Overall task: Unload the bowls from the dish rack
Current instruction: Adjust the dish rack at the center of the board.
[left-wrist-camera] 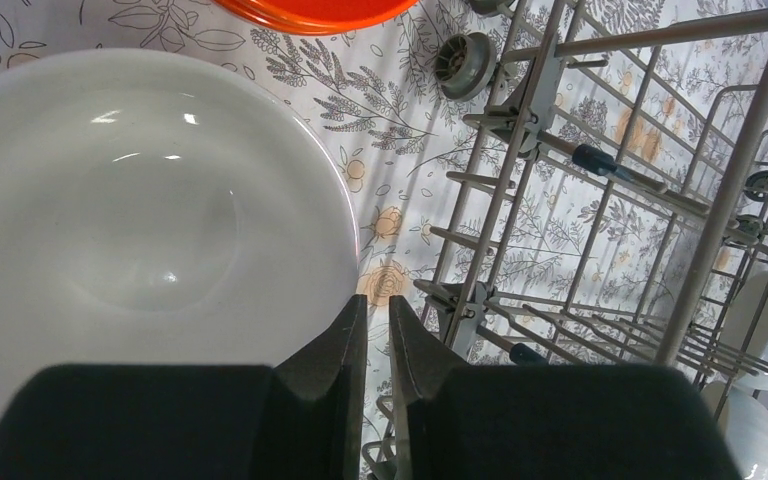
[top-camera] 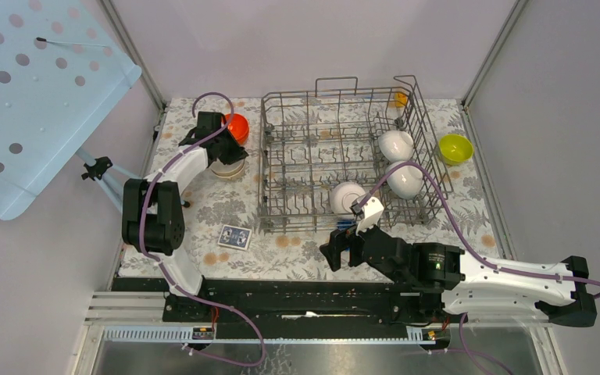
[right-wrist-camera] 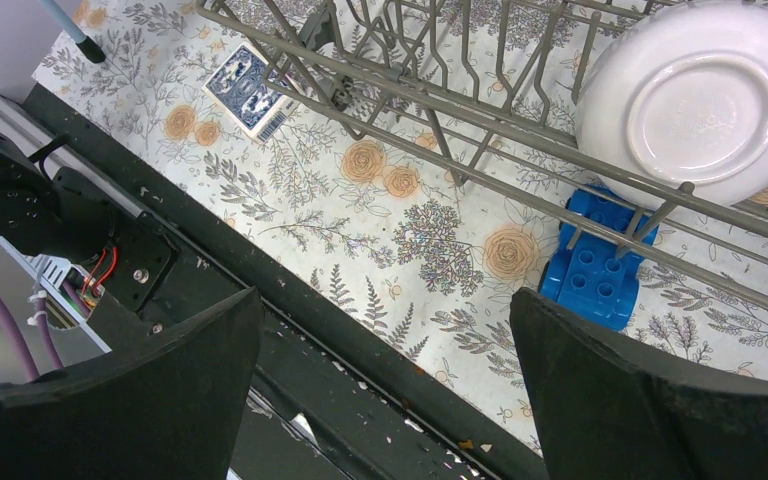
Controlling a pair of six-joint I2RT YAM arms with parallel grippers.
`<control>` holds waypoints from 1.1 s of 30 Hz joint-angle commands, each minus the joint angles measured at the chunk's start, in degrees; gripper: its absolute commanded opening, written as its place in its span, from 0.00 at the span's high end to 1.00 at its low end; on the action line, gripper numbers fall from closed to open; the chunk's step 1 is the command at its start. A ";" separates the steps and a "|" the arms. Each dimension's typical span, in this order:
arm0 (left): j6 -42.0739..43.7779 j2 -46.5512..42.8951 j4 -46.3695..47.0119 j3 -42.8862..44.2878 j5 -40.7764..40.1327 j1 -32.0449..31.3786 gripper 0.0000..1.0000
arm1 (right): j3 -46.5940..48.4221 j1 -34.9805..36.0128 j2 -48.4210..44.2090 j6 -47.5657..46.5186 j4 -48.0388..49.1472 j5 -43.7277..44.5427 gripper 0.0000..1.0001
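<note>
Right gripper [right-wrist-camera: 385,310] gapes, seemingly clear of rack [top-camera: 312,152].

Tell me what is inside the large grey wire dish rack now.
A white glossy bowl stands on edge at the front middle; two more white bowls sit at the right. A small orange-yellow thing in the far right corner is half hidden.

3 white bowls [top-camera: 396,144] in grey wire rack [top-camera: 312,166], yel-grn bowl [top-camera: 455,148] outside

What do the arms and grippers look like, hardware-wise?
Both arms, the left arm and the right arm, have white shell links between black joint housings. A purple cable runs along each. Fingers on the left gripper and right gripper are matte black wedges. No markings legible.
</note>
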 commanded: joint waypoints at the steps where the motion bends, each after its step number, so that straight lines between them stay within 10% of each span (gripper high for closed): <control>1: 1.31 0.77 2.30 1.27 -0.19 0.18 0.84 | -0.34 -0.06 -0.71 0.21 1.42 0.99 0.00; 11: 0.34 -2.14 2.59 1.18 1.18 0.16 0.79 | -0.27 -0.06 -1.62 0.41 0.79 1.34 0.00; 27: -0.47 -29.75 1.35 -7.77 -2.36 -1.70 0.15 | 0.71 -0.06 -9.53 4.79 -10.11 10.87 0.00; 33: 3.81 -37.27 1.87 -14.77 -14.67 -13.81 0.02 | -3.12 -0.06 -21.14 14.98 -16.03 20.09 0.00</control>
